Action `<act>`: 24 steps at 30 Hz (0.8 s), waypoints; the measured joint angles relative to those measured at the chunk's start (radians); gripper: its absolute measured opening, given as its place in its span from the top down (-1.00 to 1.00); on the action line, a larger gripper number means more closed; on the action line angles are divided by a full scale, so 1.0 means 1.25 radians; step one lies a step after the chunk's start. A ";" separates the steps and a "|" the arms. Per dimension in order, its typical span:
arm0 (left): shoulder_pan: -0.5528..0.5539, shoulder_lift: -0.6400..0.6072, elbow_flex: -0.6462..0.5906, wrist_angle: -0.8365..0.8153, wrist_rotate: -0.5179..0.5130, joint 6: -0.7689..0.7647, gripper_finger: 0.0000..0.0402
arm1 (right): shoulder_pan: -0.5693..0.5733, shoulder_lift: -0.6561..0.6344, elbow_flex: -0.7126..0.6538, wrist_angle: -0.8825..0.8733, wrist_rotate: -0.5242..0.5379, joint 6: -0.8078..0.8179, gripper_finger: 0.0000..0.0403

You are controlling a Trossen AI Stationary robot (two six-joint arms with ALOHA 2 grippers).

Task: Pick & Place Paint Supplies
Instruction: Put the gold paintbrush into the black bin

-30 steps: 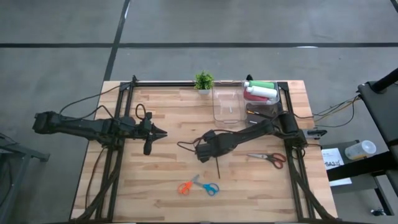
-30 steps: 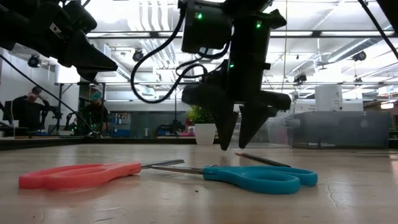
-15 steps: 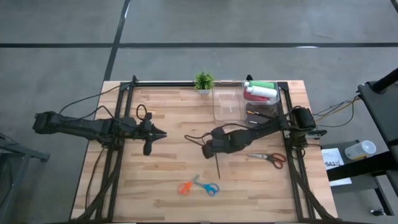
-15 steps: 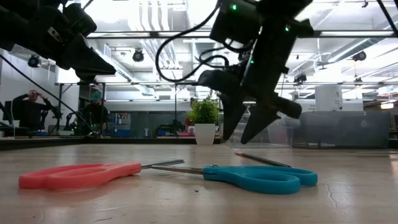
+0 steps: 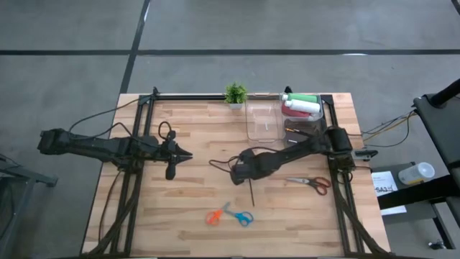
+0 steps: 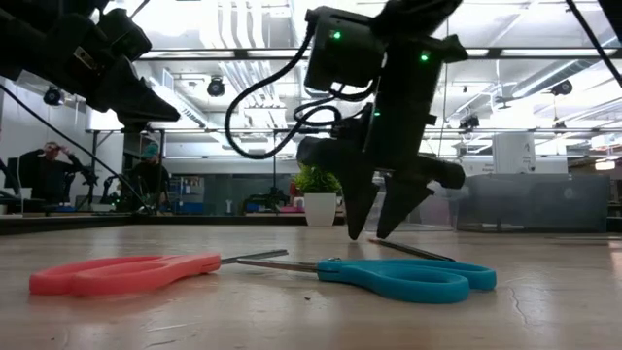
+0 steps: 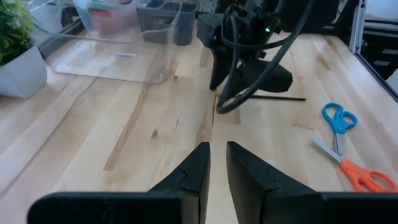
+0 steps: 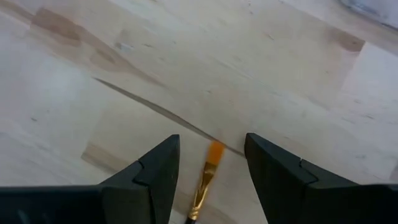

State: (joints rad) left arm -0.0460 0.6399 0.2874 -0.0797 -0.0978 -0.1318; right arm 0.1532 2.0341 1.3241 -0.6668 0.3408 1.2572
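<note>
A thin dark brush [image 5: 251, 193] with an orange bristle end [image 8: 213, 152] lies flat on the wooden table [image 5: 187, 208]. My right gripper [image 5: 246, 179] points steeply down over that end. It is open, one finger on each side of the bristles [image 8: 211, 140], with its tips low over the wood in the low view [image 6: 367, 233]; I see no touch. Green, pink-red and white bottles [image 5: 302, 106] lie in a bin at the far right. My left gripper [image 5: 190, 154] hovers above the table's left half with a narrow gap between its fingers [image 7: 218, 149] and nothing in it.
An empty clear container [image 5: 262, 120] stands beside the bottle bin, and a small potted plant [image 5: 235, 93] sits at the far edge. Orange and blue scissors [image 5: 230, 216] lie near the front edge. Red-handled scissors [image 5: 313, 183] lie to the right of the brush.
My right gripper rose a little and tipped toward the table's right edge. It then sank back, more upright, over the brush's bristle end, and its fingers stayed apart. The brush has not moved.
</note>
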 joint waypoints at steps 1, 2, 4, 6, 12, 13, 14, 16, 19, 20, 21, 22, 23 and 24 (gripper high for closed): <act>0.000 0.001 0.000 -0.001 0.000 0.000 0.69 | 0.001 0.004 0.008 -0.012 -0.001 0.000 0.09; 0.000 0.001 0.000 -0.002 0.000 0.000 0.69 | 0.003 0.008 0.016 -0.026 -0.001 0.000 0.09; 0.000 0.001 0.000 -0.002 0.000 0.000 0.69 | 0.008 0.010 0.020 -0.036 -0.001 -0.001 0.09; 0.000 0.003 0.000 -0.001 0.000 0.000 0.69 | 0.015 0.010 0.018 -0.038 -0.004 0.003 0.09; 0.000 0.003 0.000 -0.002 0.000 0.000 0.69 | 0.022 0.008 0.010 -0.030 -0.028 0.012 0.09; 0.000 0.003 0.000 -0.002 0.000 0.000 0.69 | 0.022 0.008 0.009 -0.030 -0.030 0.012 0.09; 0.000 0.003 0.000 -0.002 0.000 0.000 0.69 | 0.022 0.008 0.009 -0.030 -0.032 0.011 0.09; 0.000 0.003 0.000 -0.002 0.000 0.000 0.69 | 0.022 0.008 0.009 -0.029 -0.035 0.007 0.09; 0.000 0.003 0.000 -0.001 0.000 0.000 0.69 | 0.023 0.008 0.009 -0.028 -0.038 0.001 0.09; 0.000 0.003 0.000 -0.001 0.000 0.000 0.69 | 0.023 0.008 0.009 -0.028 -0.038 -0.004 0.09; 0.000 0.003 0.000 -0.001 0.000 0.000 0.69 | 0.023 0.008 0.009 -0.028 -0.038 -0.008 0.09; 0.000 0.003 0.000 -0.001 0.000 0.000 0.69 | 0.023 0.008 0.009 -0.027 -0.038 -0.013 0.10; 0.000 0.003 0.000 -0.001 0.000 0.000 0.69 | 0.023 0.008 0.008 -0.027 -0.038 -0.020 0.10; 0.000 0.003 0.000 -0.001 0.000 0.000 0.69 | 0.023 0.008 0.008 -0.027 -0.039 -0.023 0.10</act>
State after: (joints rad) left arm -0.0458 0.6441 0.2874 -0.0814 -0.0975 -0.1318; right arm 0.1818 2.0438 1.3346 -0.7002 0.2921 1.2288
